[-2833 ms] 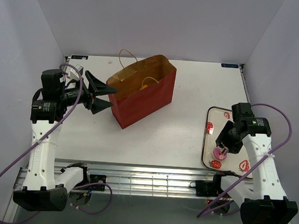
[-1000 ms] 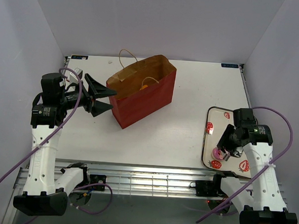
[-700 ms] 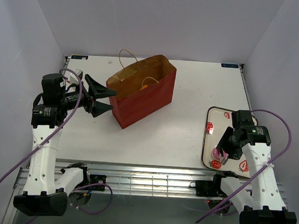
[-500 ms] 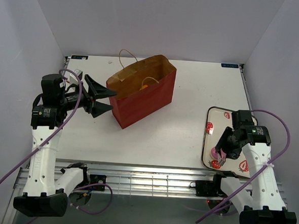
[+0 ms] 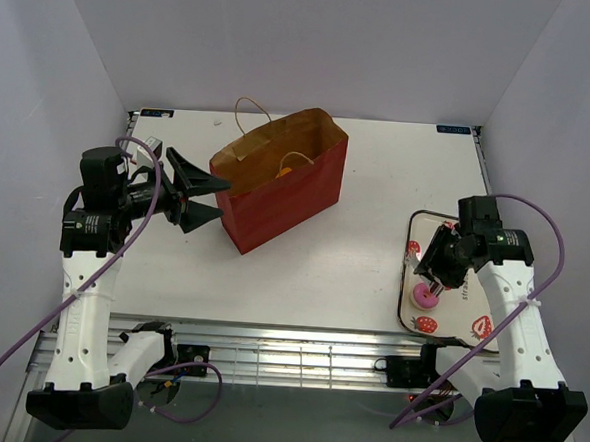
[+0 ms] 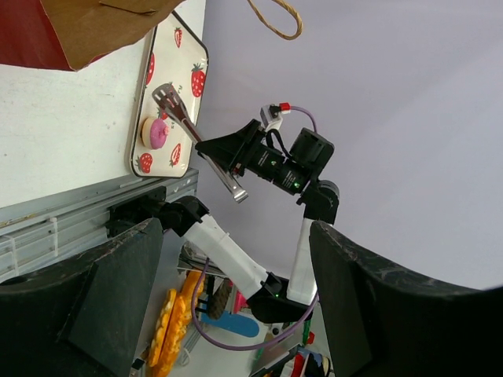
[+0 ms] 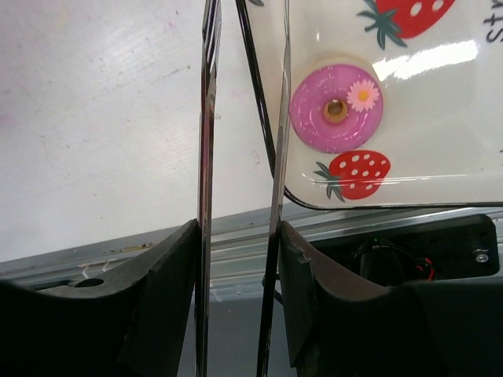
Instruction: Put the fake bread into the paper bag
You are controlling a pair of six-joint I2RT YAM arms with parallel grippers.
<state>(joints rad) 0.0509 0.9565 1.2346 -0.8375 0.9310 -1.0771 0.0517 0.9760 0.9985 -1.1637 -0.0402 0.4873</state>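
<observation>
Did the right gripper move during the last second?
Yes. Judged against the tray, the right gripper, shut on the tongs, has moved toward the tray's far end and slightly left, away from its near rim.

The paper bag [image 5: 282, 185] is red-brown outside and tan inside, the doughnut [image 7: 336, 107] is pink with a tiny white flower, the tray [image 7: 440, 118] is white with red strawberries [image 7: 351, 171], and the tongs [image 7: 207, 157] are shiny silver.
</observation>
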